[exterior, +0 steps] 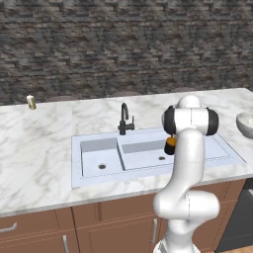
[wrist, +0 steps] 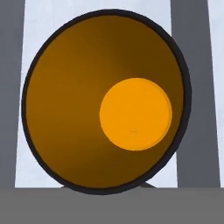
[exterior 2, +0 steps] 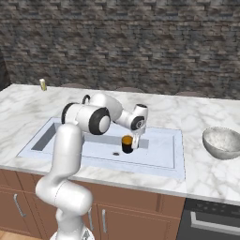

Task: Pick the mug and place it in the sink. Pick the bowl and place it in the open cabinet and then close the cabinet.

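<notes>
At the right base view's centre, your end effector grips the mug at its side, just above the sink's larger basin.

The bowl (right side) is cut by the edge.

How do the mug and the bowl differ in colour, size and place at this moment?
The mug is black outside and orange inside; the bowl is mottled grey-white. The mug is narrow and much smaller; the bowl is wide and shallow. The mug is over the larger right basin of the sink, at the gripper; the bowl rests on the marble counter, right of the sink, away from the arm. Both are round, upright and look empty.
</notes>
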